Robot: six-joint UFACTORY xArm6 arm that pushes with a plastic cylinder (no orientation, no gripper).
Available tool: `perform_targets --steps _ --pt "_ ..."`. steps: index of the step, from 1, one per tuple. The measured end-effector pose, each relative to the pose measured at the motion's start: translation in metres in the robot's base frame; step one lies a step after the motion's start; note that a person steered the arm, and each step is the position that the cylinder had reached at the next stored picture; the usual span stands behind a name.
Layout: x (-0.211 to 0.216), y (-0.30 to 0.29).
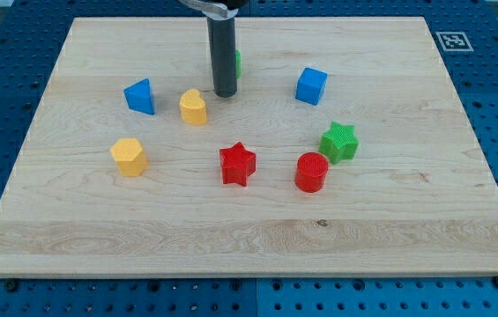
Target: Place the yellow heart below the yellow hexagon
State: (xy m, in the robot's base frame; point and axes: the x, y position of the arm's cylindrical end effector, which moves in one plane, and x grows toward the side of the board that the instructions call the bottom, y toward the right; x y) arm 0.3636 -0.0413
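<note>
The yellow heart lies on the wooden board, left of centre in the upper half. The yellow hexagon lies lower down and further to the view's left. My tip stands just to the right of the yellow heart and slightly above it, a small gap apart. The rod rises from there to the view's top.
A blue triangle-like block sits left of the heart. A green block is mostly hidden behind the rod. A blue cube, a green star, a red cylinder and a red star lie to the right and below.
</note>
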Motion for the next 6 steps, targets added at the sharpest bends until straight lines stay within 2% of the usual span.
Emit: perform_targets --steps 2,4,6 --pt "0.013 -0.043" --pt "0.102 -0.043" --pt "0.106 -0.018"
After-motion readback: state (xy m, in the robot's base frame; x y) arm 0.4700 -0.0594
